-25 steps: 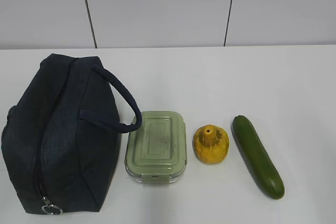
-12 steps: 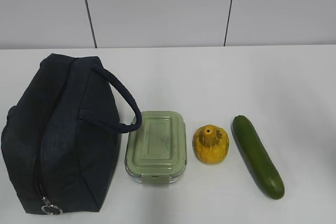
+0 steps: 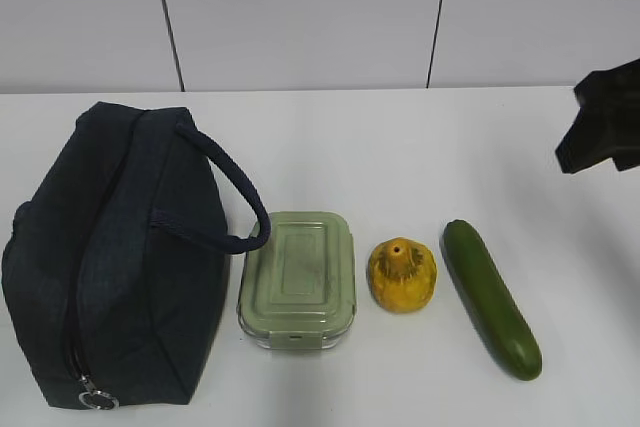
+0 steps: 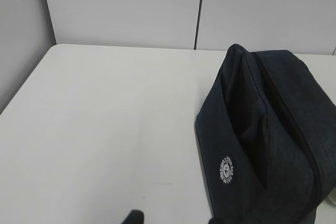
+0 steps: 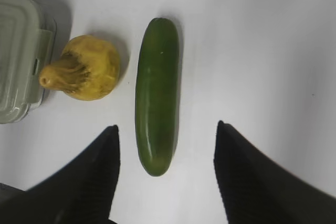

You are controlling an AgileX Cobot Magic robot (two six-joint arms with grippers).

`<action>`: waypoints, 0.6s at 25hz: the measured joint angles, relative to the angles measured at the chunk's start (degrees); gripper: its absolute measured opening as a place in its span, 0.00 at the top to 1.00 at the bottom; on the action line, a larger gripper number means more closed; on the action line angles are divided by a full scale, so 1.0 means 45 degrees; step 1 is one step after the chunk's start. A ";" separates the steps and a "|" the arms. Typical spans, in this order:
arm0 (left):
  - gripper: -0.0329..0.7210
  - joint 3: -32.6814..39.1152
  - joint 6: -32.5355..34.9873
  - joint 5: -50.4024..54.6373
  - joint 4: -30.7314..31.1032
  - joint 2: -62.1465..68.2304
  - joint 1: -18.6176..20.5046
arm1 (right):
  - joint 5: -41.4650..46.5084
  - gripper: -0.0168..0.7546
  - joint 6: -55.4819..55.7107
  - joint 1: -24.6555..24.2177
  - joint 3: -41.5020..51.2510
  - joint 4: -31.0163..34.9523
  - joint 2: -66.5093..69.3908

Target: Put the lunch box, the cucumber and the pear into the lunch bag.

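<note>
The navy lunch bag [image 3: 115, 267] lies at the left, its ring pull [image 3: 97, 399] at the near end. To its right, in a row, are the green-lidded lunch box [image 3: 298, 277], the yellow pear [image 3: 401, 274] and the cucumber [image 3: 491, 297]. My right gripper [image 3: 603, 127] hangs above the table at the far right. In the right wrist view it is open [image 5: 166, 125], high over the cucumber's [image 5: 156, 108] near end, with the pear [image 5: 86, 74] and lunch box [image 5: 18, 56] to the left. My left gripper [image 4: 176, 219] is open beside the bag [image 4: 268, 135].
The white table [image 3: 420, 147] reaches back to a grey panelled wall [image 3: 300, 17]. The bag's loop handle [image 3: 235, 197] arches over toward the lunch box. In the left wrist view the bag's white emblem [image 4: 227, 169] faces the bare table to its left [image 4: 94, 129].
My right gripper has come into the exterior view at the upper right edge. The bag, box, pear and cucumber have not moved.
</note>
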 joint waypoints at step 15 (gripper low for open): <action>0.64 0.0000 0.0000 0.0000 0.0000 0.0000 0.0000 | -0.0331 0.38 0.1380 0.1802 -0.0691 -0.1119 0.4614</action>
